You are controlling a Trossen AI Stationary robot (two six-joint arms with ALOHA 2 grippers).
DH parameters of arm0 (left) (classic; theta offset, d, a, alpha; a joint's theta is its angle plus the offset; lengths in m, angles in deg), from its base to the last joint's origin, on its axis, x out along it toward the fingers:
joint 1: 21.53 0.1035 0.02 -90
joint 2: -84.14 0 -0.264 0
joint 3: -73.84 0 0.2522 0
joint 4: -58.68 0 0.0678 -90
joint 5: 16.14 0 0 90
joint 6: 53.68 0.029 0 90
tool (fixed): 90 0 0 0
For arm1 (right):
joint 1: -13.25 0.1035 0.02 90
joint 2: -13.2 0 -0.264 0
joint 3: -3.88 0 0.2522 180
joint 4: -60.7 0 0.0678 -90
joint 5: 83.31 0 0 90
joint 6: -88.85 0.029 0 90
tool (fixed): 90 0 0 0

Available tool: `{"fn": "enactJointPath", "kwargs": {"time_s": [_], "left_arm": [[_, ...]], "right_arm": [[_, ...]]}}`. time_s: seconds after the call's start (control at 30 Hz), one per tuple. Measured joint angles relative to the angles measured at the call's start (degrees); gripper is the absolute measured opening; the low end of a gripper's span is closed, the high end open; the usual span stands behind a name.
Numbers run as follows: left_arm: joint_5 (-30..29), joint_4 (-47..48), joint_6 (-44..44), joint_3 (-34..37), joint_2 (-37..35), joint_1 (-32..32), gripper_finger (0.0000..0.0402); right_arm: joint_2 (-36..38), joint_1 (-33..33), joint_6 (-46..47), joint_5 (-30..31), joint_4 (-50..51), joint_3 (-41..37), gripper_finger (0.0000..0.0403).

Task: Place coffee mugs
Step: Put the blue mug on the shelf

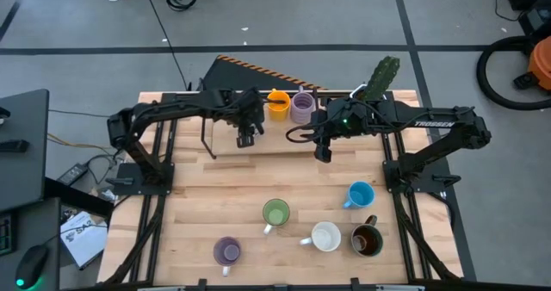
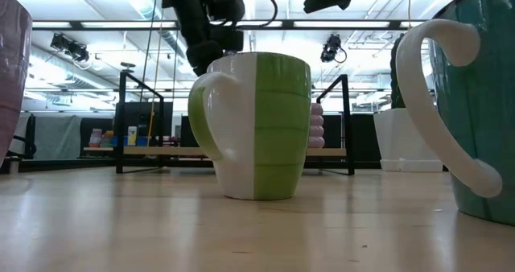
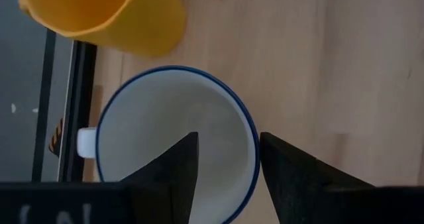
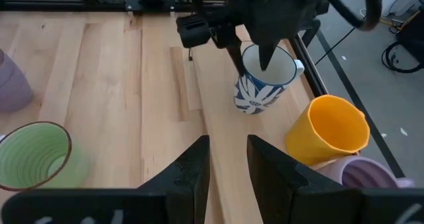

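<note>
A white mug with a blue pattern and blue rim [image 4: 260, 85] stands upright on a raised wooden shelf at the far side of the table, next to an orange mug [image 4: 326, 131] and a lavender mug [image 1: 302, 108]. My left gripper [image 3: 228, 161] is open above it, one finger inside the mug and one outside its wall. In the high view the left gripper [image 1: 247, 136] hides this mug. My right gripper [image 4: 228, 164] is open and empty, hovering just right of it [image 1: 324, 151]. Green [image 1: 275, 213], lavender [image 1: 226, 251], white [image 1: 325, 236], dark brown [image 1: 367, 239] and blue [image 1: 360, 195] mugs stand near the near edge. My left gripper comes from above, pointing down, and straddles the white-and-blue mug's wall at its rim [image 3: 254, 151], opposite the handle [image 3: 86, 142]. One finger is inside and one outside. Whether either finger touches the wall, I cannot tell. The mug stands upright on the raised shelf.
A black metal frame [image 1: 207, 134] stands on the table left of the left gripper. A white pot with a green cactus [image 1: 383, 74] sits at the far right corner. Bare wood lies between the far mugs and the near row. The green mug [image 2: 261, 127] stands in the middle of the low view.
</note>
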Motion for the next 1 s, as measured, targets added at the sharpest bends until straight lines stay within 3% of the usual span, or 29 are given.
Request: {"fn": "enactJointPath", "kwargs": {"time_s": [0.43,0.8,1.0], "left_arm": [[-0.2,-0.1,16.0,0.0,0.9,3.9,0.0120],[-0.1,-4.2,26.5,0.1,0.9,7.4,0.0116],[3.8,-6.3,28.4,0.1,0.9,8.6,0.0116]], "right_arm": [[0.0,0.0,0.3,0.0,0.0,0.0,0.0107],[0.0,0.0,0.5,0.0,0.0,0.0,0.0107],[0.0,0.0,0.5,0.0,0.0,0.0,0.0107]]}}
